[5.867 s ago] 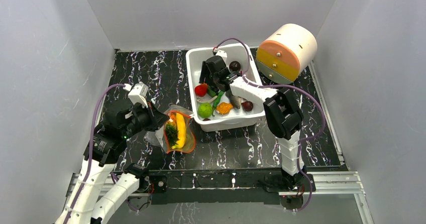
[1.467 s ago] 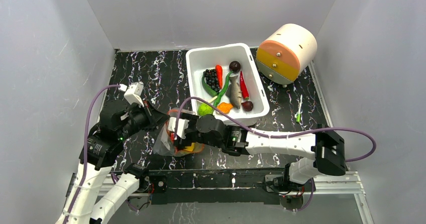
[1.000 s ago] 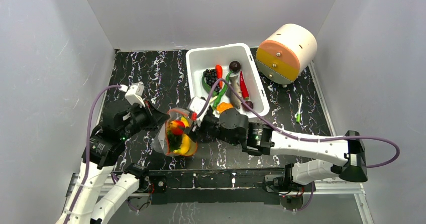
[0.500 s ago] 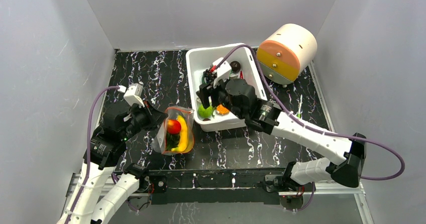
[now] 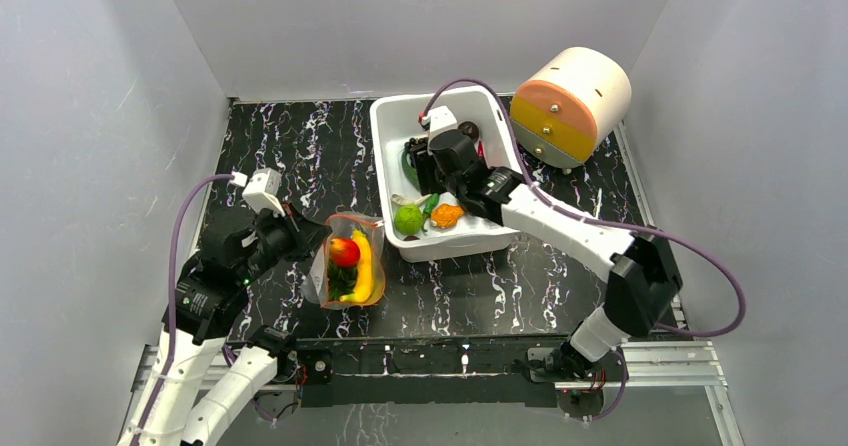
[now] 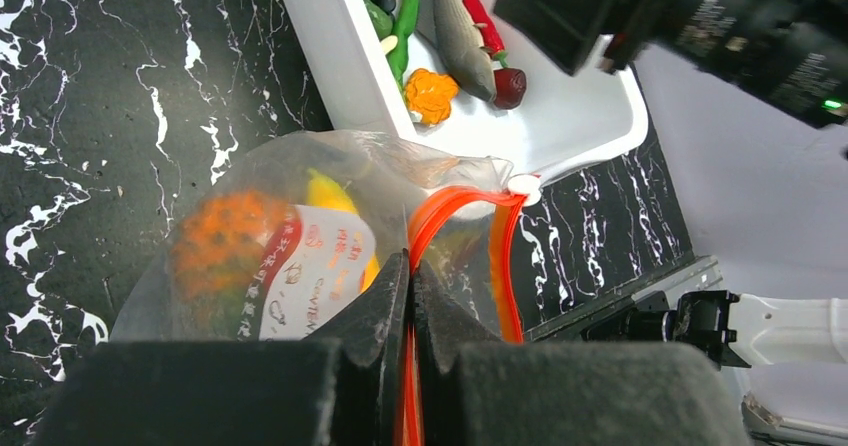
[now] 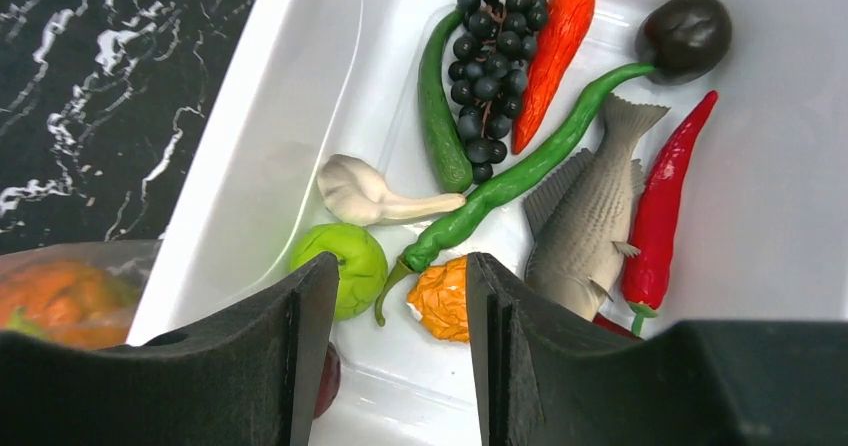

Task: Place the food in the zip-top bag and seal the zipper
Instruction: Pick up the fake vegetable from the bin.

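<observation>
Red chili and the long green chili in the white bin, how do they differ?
The red chili is shorter and nearly straight; the green chili is longer and bent. The red chili lies on the fish's side away from the grapes; the green chili runs between fish and grapes. Both lie in the white bin.

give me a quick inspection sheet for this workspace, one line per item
surface: black, white-veined tabletop
job's things: zip-top bag open, with apple, banana and pineapple inside; lime, fish, grapes and red chili in white bin
clutter: round drawer unit at far right
grippers: left gripper jaws shut on zipper; right gripper jaws apart over bin, empty
cables: purple cable looping off each arm
surroundings: plain grey walls
</observation>
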Available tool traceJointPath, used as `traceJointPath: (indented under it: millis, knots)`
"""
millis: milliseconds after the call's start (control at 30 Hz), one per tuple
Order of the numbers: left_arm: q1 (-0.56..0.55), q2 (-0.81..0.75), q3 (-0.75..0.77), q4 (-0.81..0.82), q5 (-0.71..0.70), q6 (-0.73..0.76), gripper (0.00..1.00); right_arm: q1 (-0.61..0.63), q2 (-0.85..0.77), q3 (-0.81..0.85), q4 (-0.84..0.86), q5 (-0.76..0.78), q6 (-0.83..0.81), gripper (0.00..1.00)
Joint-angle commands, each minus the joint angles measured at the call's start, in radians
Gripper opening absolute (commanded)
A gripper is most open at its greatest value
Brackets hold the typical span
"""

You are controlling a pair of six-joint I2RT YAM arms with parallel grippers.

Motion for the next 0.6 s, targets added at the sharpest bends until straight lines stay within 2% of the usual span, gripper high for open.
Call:
traceJointPath:
  millis: [0,100,333,567]
  knots:
    - [0.001,-0.030,0.014,0.001,0.024,-0.013,0.00,-0.017,0.078,0.095,0.025,-0.070,-0.023,0.47]
    - [-0.001,-0.033,0.014,0.003,0.026,-0.015,0.00,-0.036,0.132,0.100,0.061,-0.138,-0.039,0.46]
    - [0.001,-0.034,0.018,-0.001,0.028,-0.002,0.00,-0.080,0.292,0.191,0.086,-0.191,-0.091,0.41]
    - [0.000,-0.055,0.021,-0.014,0.024,0.007,0.00,-0.083,0.448,0.334,0.023,-0.172,-0.134,0.40]
